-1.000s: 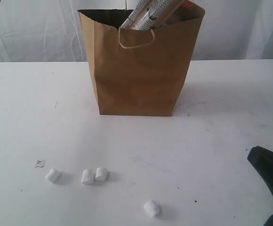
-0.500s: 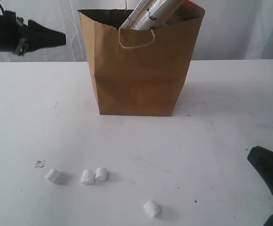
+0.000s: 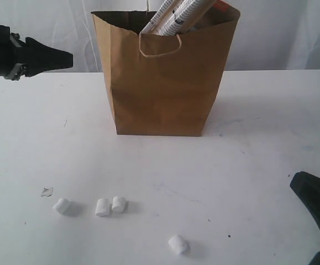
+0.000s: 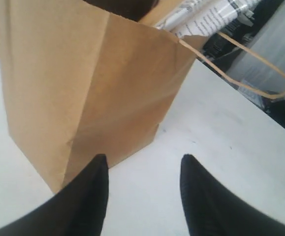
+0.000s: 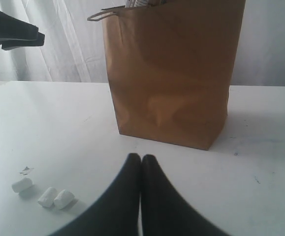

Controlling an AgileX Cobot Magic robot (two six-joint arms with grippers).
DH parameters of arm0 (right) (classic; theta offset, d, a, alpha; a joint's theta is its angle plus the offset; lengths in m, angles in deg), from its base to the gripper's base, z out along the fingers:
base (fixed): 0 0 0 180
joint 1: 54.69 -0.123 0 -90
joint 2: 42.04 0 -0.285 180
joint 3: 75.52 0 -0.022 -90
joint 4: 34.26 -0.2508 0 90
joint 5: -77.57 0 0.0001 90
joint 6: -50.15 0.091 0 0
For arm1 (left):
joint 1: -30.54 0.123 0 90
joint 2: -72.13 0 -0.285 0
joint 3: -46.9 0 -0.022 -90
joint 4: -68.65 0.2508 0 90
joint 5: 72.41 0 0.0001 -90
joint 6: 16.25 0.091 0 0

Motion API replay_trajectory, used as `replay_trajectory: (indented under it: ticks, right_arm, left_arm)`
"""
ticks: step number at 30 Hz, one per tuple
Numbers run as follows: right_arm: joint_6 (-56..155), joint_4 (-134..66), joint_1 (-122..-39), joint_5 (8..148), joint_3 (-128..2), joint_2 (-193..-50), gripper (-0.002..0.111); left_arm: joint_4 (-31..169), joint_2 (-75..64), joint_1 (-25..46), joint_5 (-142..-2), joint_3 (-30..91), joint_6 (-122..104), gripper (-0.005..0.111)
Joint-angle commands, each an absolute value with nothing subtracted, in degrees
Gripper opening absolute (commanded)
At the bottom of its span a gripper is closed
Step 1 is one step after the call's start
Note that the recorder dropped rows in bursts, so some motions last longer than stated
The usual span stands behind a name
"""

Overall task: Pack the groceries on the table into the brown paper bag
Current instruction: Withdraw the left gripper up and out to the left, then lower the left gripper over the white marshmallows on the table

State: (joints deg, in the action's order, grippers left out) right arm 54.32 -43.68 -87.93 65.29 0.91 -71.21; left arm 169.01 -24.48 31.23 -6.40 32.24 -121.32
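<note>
- While its two black fingers stand well apart with nothing between them, the left gripper hangs in the air over the far left of the wide white tabletop. It points straight at a side wall of the tall brown kraft paper bag.
- On the other arm, the right gripper has its black fingers pressed flat together and grips nothing. It hangs in the air over the near right part of the tabletop, well apart from the bag, with bare white surface between the two.
- One bag stands upright at the far middle of the table with its mouth open.
- At least two long printed noodle packs lean out of the bag's mouth, tilted to the right. An orange-red corner shows beside them, and I cannot tell what it belongs to.
- One pale twisted-cord loop handle droops over the bag's front wall. The left wrist view shows the same loop standing out from the rim.
- Four small white marshmallows lie on the near part of the table. Two are touching, one lies alone to their left, and one lies alone nearer and to the right.
- One small grey scrap lies just beyond the leftmost marshmallow.
- A white curtain hangs behind the table.
</note>
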Motion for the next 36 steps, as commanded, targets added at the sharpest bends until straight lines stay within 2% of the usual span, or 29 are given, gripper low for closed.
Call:
replay_trajectory:
  ticks: [1,12,17,20,24,28,30,32,36]
  right_arm:
    - [54.44,-43.70,-87.64,65.04,1.23,-70.81,0.000]
    - [54.44,-43.70,-87.64,65.04,1.23,-70.81,0.000]
    - [54.44,-43.70,-87.64,65.04,1.23,-70.81,0.000]
    - [54.44,-43.70,-87.64,65.04,1.23,-70.81,0.000]
    - [54.44,-43.70,-87.64,65.04,1.23,-70.81,0.000]
    - [54.44,-43.70,-87.64,65.04,1.23,-70.81,0.000]
    - [54.44,-43.70,-87.64,65.04,1.23,-70.81,0.000]
    - [54.44,-43.70,-87.64,65.04,1.23,-70.81,0.000]
    - [54.44,-43.70,-87.64,65.04,1.23,-70.81,0.000]
  left_arm:
    - [168.59,-22.43,31.02,-12.96,31.96,-122.43,0.050]
    - [167.82,-20.50,30.86,-18.83,30.12,-119.39,0.050]
    - [160.85,-16.59,28.03,-35.43,23.83,-100.02,0.050]
    - [149.66,-14.39,24.29,-47.93,18.33,-82.88,0.050]
    - [132.19,-11.09,14.89,-63.72,14.28,-65.03,0.050]
    - [112.90,-8.06,4.94,-89.34,16.72,-52.51,0.050]
    - [103.20,-8.02,2.36,-98.92,19.38,-46.05,0.050]
    - [92.93,-8.26,0.68,-103.91,21.88,-40.09,0.050]
    - [73.49,-9.35,-0.76,-103.94,23.58,-31.52,0.050]
